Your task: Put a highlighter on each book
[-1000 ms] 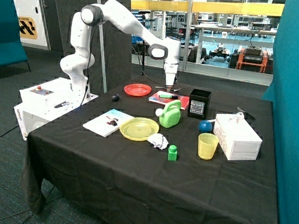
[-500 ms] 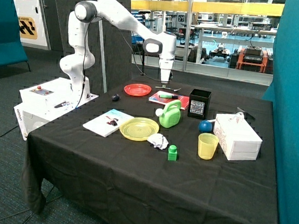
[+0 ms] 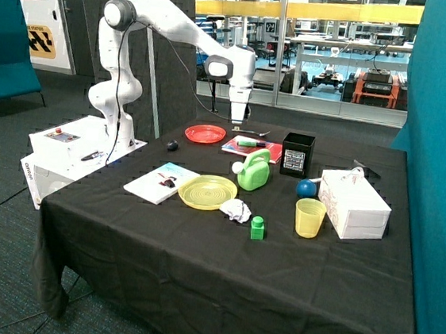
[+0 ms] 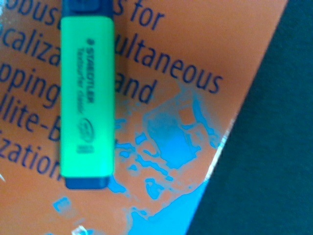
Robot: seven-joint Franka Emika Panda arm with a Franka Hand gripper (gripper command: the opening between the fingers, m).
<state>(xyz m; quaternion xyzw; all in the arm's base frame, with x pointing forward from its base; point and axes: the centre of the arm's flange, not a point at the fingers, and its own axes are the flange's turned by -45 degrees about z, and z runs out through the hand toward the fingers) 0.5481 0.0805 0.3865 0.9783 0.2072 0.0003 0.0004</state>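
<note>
A green highlighter lies on the red book at the back of the table. The wrist view shows this highlighter flat on the book's orange-red cover, with black cloth beside it. The white book lies near the table's front left edge, next to the yellow plate, with nothing on it. My gripper hangs above the table between the red plate and the red book, clear of both. No second highlighter shows clearly.
A red plate, yellow plate, green watering can, black box, blue ball, yellow cup, white box, crumpled paper and green block stand on the black cloth.
My gripper has moved from above the red book toward the red plate's side. The highlighter stays on the red book.
</note>
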